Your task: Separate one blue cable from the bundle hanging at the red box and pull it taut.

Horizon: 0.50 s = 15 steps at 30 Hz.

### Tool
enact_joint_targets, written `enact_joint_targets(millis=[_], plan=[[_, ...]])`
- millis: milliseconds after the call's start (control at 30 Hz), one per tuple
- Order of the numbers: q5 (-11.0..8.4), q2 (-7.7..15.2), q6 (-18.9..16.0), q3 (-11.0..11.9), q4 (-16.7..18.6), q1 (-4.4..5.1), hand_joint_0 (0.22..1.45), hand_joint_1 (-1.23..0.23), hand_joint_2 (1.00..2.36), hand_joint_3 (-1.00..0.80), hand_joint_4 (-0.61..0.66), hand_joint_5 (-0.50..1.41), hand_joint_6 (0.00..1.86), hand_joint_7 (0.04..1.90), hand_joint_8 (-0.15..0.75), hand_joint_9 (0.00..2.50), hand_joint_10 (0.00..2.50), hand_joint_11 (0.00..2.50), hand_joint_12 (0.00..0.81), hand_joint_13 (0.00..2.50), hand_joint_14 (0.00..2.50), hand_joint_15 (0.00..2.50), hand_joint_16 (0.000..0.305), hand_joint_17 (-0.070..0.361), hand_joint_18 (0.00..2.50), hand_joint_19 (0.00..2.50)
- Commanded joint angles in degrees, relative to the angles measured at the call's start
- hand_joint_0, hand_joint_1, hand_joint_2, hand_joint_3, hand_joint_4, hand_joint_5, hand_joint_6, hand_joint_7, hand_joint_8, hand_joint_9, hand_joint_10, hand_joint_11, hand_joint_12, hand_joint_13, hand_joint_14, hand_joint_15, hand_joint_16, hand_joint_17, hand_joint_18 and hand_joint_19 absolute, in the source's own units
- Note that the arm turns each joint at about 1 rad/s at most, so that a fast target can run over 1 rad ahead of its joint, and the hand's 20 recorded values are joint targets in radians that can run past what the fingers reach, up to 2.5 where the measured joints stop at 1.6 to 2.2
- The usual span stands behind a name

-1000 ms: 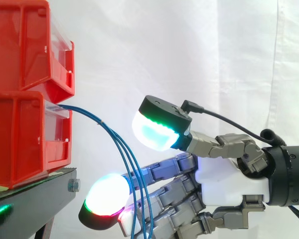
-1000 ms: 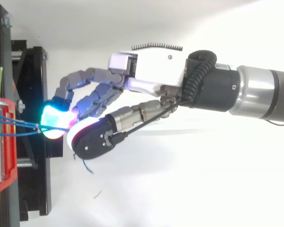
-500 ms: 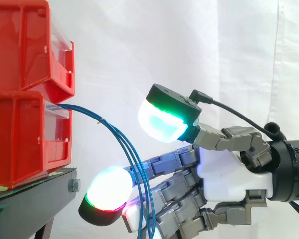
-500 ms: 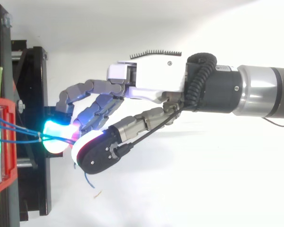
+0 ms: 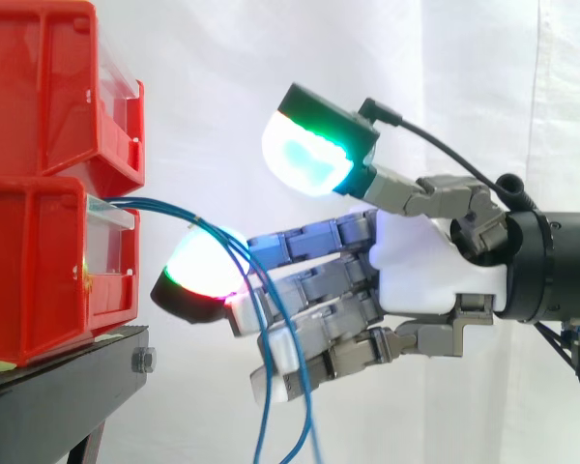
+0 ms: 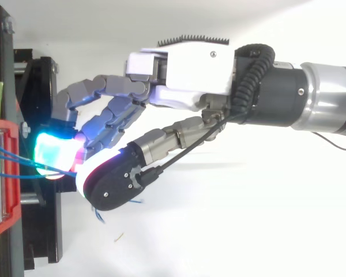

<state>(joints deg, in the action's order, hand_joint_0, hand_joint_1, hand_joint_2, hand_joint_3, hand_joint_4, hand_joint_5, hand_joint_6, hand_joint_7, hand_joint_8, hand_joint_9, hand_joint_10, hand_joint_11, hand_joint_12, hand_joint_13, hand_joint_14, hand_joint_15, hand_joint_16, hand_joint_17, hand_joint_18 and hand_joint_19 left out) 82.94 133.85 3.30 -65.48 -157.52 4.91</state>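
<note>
So the bundle of thin blue cables [image 5: 164, 208] comes out of the front of the lower red plastic bin [image 5: 39, 271], arcs over toward 3 o'clock, then drops to 6 o'clock right across the fingers of the robot hand [image 5: 425, 271]. From the top camera the blue cables [image 6: 14, 157] run from the bin at 9 o'clock straight into the glowing fingertip pad [image 6: 49, 158].

The robot hand is released: fingers stretched out toward the bin, nothing pinched as far as I can tell. The green-cyan thumb pad [image 5: 309, 159] sits up at 12 o'clock, well apart from the fingers below it. The strands all look to pass in front of the fingers.

What worries me from here:
- The strands run close together over the fingers, so closing now would likely catch more than one.
- Those pads are fat and rounded, so a thin cable could slide off once there's tension.
- The leading fingertip is near the bin's clear front lip, just above the black metal stand [image 5: 68, 387]. Reaching in further could bump it.
- Pulling hard with several strands caught could drag the bin or yank cables out of it.
</note>
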Motion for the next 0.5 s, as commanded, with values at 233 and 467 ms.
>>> enact_joint_targets(millis=[233, 467], plan=[[-1.11, -0.3, -0.1, 0.0, 0.1, 0.54, 0.60, -0.66, 1.00, -0.43, 0.22, -0.18, 0.50, 1.04, 0.311, 0.80, 0.02, 0.80, 0.397, 0.93, 0.02, 0.71, 0.042, 0.094, 0.68, 0.56], [-2.26, 1.8, -3.2, -0.4, 3.6, 0.72, 0.60, -0.66, 1.00, -0.44, 0.22, -0.18, 0.50, 1.04, 0.311, 0.80, 0.02, 0.79, 0.398, 0.94, 0.03, 0.71, 0.042, 0.094, 0.69, 0.57]])
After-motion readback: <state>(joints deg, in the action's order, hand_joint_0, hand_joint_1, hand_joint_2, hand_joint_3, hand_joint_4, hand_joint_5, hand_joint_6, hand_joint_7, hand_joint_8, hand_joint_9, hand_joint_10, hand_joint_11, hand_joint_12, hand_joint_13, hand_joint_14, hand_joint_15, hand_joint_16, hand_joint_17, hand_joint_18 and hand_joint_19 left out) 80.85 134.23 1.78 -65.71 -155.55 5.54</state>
